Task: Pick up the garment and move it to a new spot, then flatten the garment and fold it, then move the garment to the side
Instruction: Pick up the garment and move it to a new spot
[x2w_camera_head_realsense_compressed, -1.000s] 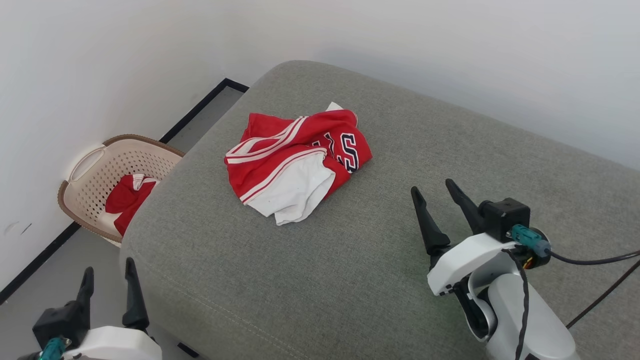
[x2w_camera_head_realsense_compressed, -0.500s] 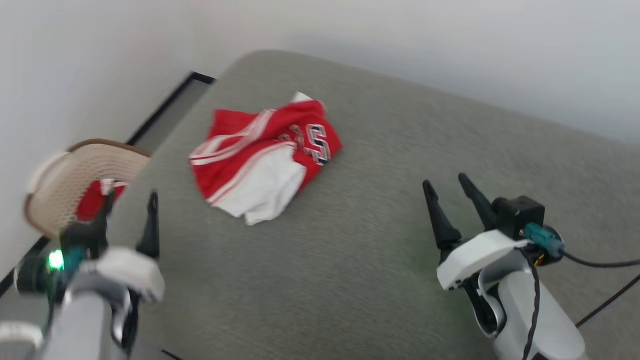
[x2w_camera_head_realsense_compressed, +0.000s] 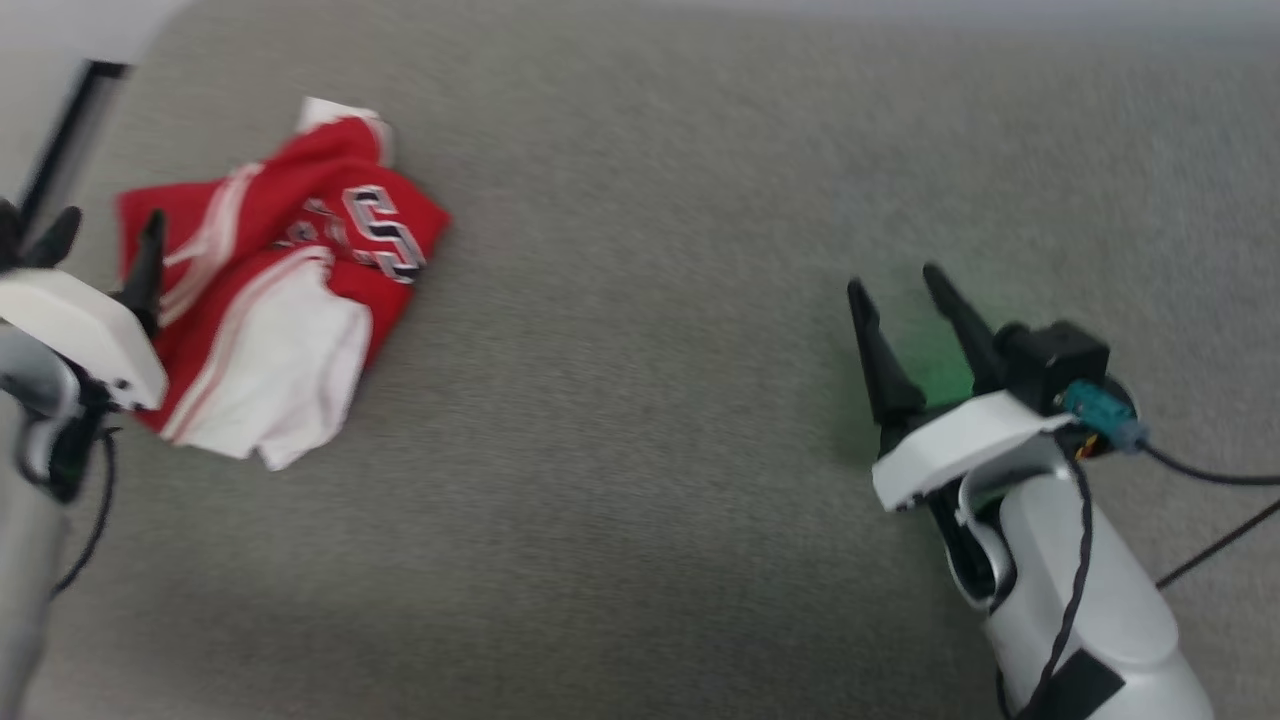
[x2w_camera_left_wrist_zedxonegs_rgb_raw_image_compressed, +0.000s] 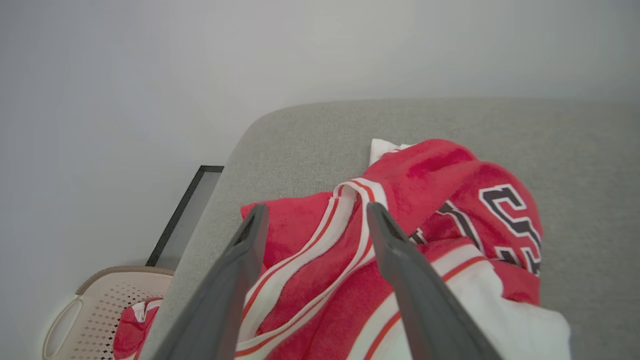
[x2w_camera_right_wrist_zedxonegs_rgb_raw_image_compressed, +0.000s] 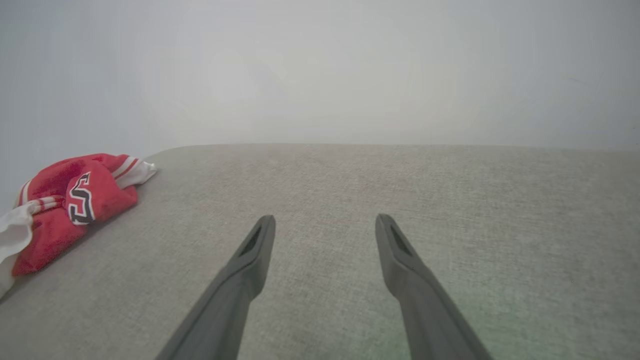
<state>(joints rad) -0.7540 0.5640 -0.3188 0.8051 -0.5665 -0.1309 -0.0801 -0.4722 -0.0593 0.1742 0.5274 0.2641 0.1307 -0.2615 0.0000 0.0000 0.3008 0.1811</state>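
The garment (x2w_camera_head_realsense_compressed: 280, 270) lies crumpled on the grey cushion (x2w_camera_head_realsense_compressed: 640, 400) at the upper left, red with white striped trim, a white sleeve toward me and navy letters on top. My left gripper (x2w_camera_head_realsense_compressed: 108, 235) is open at the garment's left edge. In the left wrist view this left gripper (x2w_camera_left_wrist_zedxonegs_rgb_raw_image_compressed: 316, 210) hovers over the garment (x2w_camera_left_wrist_zedxonegs_rgb_raw_image_compressed: 425, 185), its fingers spread above the striped trim with nothing between them. My right gripper (x2w_camera_head_realsense_compressed: 895, 285) stands open over bare cushion, far to the right. From the right gripper (x2w_camera_right_wrist_zedxonegs_rgb_raw_image_compressed: 325, 220) the garment (x2w_camera_right_wrist_zedxonegs_rgb_raw_image_compressed: 65, 200) shows at the far left.
A beige perforated basket (x2w_camera_left_wrist_zedxonegs_rgb_raw_image_compressed: 100, 300) with another red cloth (x2w_camera_left_wrist_zedxonegs_rgb_raw_image_compressed: 130, 325) in it stands on the floor beside the cushion's left edge. A white wall rises behind the cushion. A black cable (x2w_camera_head_realsense_compressed: 1210, 480) trails from my right wrist.
The head camera has swung, so the whole picture shifted left and up. My left arm moved from beside the cushion and reached forward to the garment's left edge. The right gripper stayed open.
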